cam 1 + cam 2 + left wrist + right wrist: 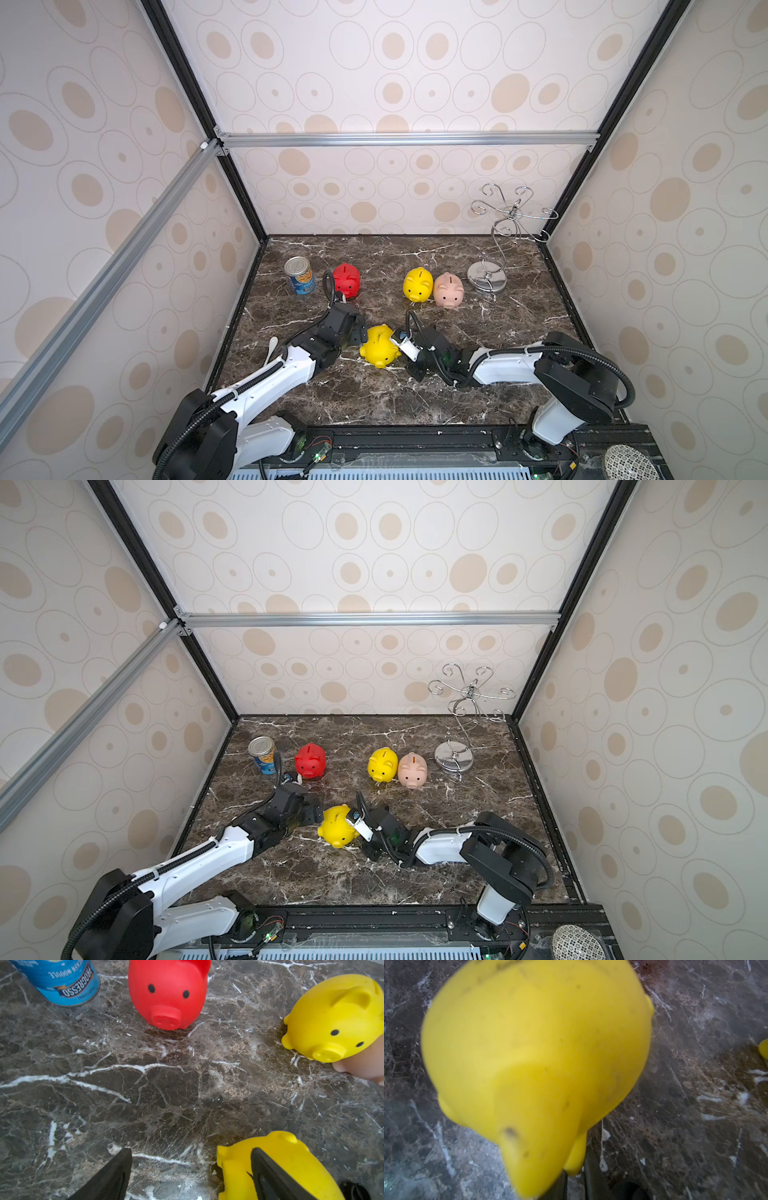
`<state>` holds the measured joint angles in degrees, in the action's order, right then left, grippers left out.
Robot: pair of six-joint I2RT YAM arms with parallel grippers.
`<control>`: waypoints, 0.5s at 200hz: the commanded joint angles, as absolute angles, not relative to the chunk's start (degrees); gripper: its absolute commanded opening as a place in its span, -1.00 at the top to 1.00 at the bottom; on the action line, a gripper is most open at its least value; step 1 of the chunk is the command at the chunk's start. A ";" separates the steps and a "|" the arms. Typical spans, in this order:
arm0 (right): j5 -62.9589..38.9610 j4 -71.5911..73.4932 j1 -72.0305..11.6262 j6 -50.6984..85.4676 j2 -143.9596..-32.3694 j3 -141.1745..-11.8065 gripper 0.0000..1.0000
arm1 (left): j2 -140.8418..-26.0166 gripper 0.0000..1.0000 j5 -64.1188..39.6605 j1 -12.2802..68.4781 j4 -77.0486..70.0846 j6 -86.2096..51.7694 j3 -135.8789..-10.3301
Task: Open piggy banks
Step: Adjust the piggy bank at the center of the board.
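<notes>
Yellow and glossy, the near piggy bank [378, 351] lies tipped over at the front middle of the dark marble table [415, 395], snout toward the robot, wedged between the two arms. The right gripper [576, 1169] is nipped tight on a small nub of it, an ear or a foot, and the blurred body fills the right wrist view. The left gripper [190, 1151] has its jaws apart: one finger rests against the pig's side and the other stands over bare marble, so it grasps nothing. No plug shows in any view, so I cannot tell whether this pig is open. As I judge it, the step in hand is to get the left fingers onto the belly plug while the right steadies the body. To do that well, the right hold should stay firm but shallow so the soft shell does not buckle, and the left should turn to face the underside, close on the plug's rim only, and pull straight out along its axis. Farther back stand the red piggy bank [347, 280], beside a blue-labelled tin can [300, 275], and the far yellow piggy bank [417, 284] touching the pink piggy bank [449, 290], with a wire stand [488, 278] near them.
</notes>
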<state>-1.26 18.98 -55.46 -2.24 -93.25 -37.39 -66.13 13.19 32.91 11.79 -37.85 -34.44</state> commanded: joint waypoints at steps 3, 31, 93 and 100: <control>-1.00 17.37 -56.25 -3.43 -91.75 -39.18 0.68 | -64.82 -0.73 14.38 33.16 14.00 -40.45 -32.07; -0.71 16.49 -56.80 -3.52 -91.99 -40.14 0.68 | -63.90 -0.71 15.63 33.22 13.91 -40.81 -30.40; 0.80 15.51 -57.86 -3.76 -91.72 -41.48 0.68 | -65.00 -0.60 15.03 33.30 13.34 -42.34 -27.97; 0.95 15.39 -57.92 -3.78 -91.48 -41.68 0.68 | -65.12 -0.59 14.98 33.29 13.00 -42.52 -27.52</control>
<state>-0.16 15.99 -57.06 -2.55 -92.97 -39.90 -64.55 15.18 32.91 10.63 -41.32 -29.36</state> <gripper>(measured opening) 0.164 0.802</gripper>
